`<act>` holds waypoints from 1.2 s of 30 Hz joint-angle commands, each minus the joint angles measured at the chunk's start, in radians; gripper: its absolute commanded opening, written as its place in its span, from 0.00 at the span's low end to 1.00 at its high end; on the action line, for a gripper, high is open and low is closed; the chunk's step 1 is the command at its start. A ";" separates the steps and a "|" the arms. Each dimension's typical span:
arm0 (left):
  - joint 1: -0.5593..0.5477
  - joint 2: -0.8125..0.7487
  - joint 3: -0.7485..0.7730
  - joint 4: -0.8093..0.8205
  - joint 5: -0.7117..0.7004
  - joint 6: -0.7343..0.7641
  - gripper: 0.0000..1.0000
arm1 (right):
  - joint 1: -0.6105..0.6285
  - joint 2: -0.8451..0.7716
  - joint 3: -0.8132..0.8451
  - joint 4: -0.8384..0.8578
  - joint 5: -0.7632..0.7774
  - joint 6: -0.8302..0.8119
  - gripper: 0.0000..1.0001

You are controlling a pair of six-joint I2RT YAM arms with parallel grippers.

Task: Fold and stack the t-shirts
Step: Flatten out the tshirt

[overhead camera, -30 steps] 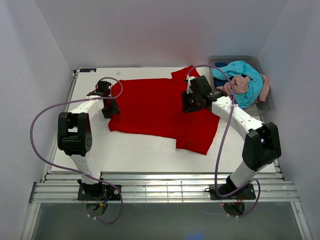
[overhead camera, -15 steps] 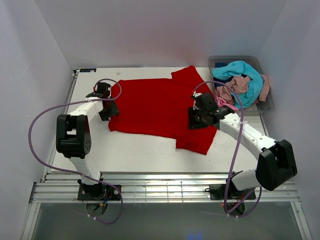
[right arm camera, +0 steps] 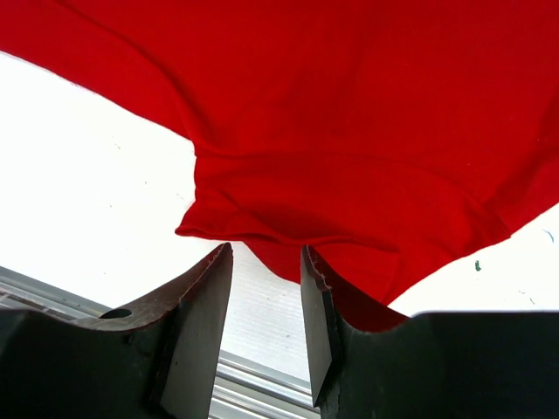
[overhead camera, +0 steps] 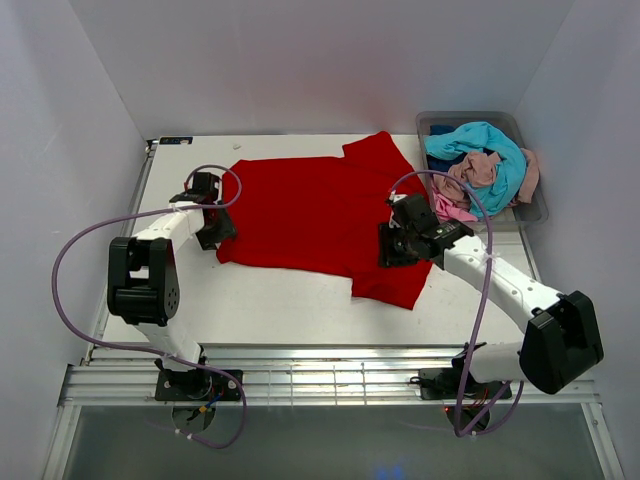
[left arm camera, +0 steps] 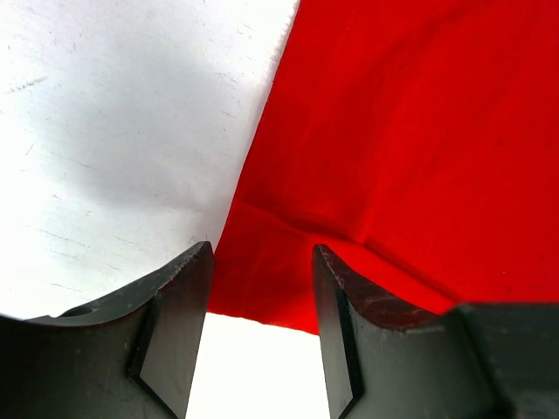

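Observation:
A bright red t-shirt (overhead camera: pixel 310 215) lies spread flat on the white table (overhead camera: pixel 270 300), one sleeve toward the back and one toward the front right. My left gripper (overhead camera: pixel 217 230) hovers at the shirt's left edge; in the left wrist view its jaws (left arm camera: pixel 262 262) stand open with the shirt's red corner between their tips. My right gripper (overhead camera: pixel 393 248) hangs over the shirt's right part, above the front sleeve. In the right wrist view it (right arm camera: pixel 266 257) is open and empty, red cloth (right arm camera: pixel 349 113) ahead of its tips. More t-shirts lie heaped at the back right.
A clear grey bin (overhead camera: pixel 538 207) at the back right corner holds a turquoise tee (overhead camera: pixel 490 145), a dusty pink one (overhead camera: pixel 482 170) and a bright pink one (overhead camera: pixel 447 208). White walls close in on three sides. A ribbed metal rail (overhead camera: pixel 330 380) runs along the near edge.
My right gripper has moved from the back sleeve toward the front right over the shirt. My left gripper has slid a little nearer along the left edge and opened slightly.

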 commanded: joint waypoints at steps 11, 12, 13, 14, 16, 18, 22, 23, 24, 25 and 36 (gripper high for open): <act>0.004 -0.063 -0.054 0.020 -0.010 -0.012 0.29 | 0.015 -0.078 -0.061 -0.007 0.018 0.045 0.43; 0.004 -0.067 -0.058 0.020 -0.009 -0.011 0.24 | 0.015 -0.085 -0.064 -0.012 0.019 0.048 0.43; 0.003 -0.070 -0.058 0.020 -0.007 -0.011 0.18 | 0.015 -0.088 -0.067 -0.015 0.021 0.049 0.43; 0.003 -0.072 -0.060 0.020 -0.005 -0.008 0.09 | 0.015 -0.093 -0.073 -0.018 0.022 0.051 0.43; 0.003 -0.080 -0.061 0.018 -0.004 -0.003 0.00 | 0.017 -0.104 -0.078 -0.033 0.034 0.057 0.43; 0.003 -0.092 -0.061 0.009 -0.001 0.001 0.00 | 0.015 -0.120 -0.087 -0.044 0.047 0.061 0.43; 0.003 -0.159 -0.026 -0.026 0.005 0.001 0.00 | 0.015 -0.154 -0.095 -0.082 0.071 0.081 0.43; 0.003 -0.191 -0.017 -0.042 0.010 0.003 0.00 | 0.015 -0.160 -0.099 -0.087 0.074 0.084 0.43; 0.003 -0.207 -0.009 -0.051 0.011 0.006 0.00 | 0.015 -0.171 -0.107 -0.093 0.087 0.089 0.43; 0.003 -0.221 0.005 -0.059 0.013 0.008 0.00 | 0.017 -0.176 -0.113 -0.102 0.091 0.092 0.43; 0.003 -0.213 -0.081 -0.071 -0.002 0.023 0.53 | 0.015 -0.185 -0.201 -0.139 0.143 0.155 0.61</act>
